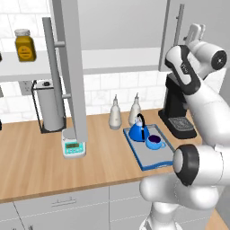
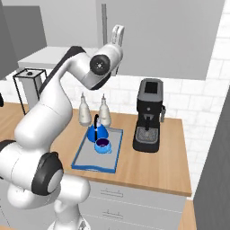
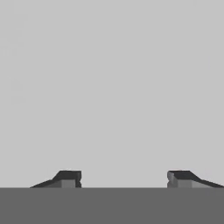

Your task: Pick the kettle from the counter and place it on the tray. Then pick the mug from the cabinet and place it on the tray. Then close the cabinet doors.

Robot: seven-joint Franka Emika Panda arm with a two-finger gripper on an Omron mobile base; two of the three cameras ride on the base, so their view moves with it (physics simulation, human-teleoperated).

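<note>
tool (image 3: 124, 178) | fingertips (image 3: 68, 178) wide apart, nothing between | ahead: plain flat grey surface (image 3: 112, 87)

I see the long light-brown wood-grain counter (image 1: 40, 157) carrying a flat grey tray with a blue rim (image 1: 144, 159), a black coffee machine (image 1: 178, 112) just right of it, two pale bottles (image 1: 115, 114) behind it, a small white scale (image 1: 73, 146) to its left, and a wire-framed paper-towel holder (image 1: 48, 105) by the wall.

even, bright, shadowless rendered light
</note>
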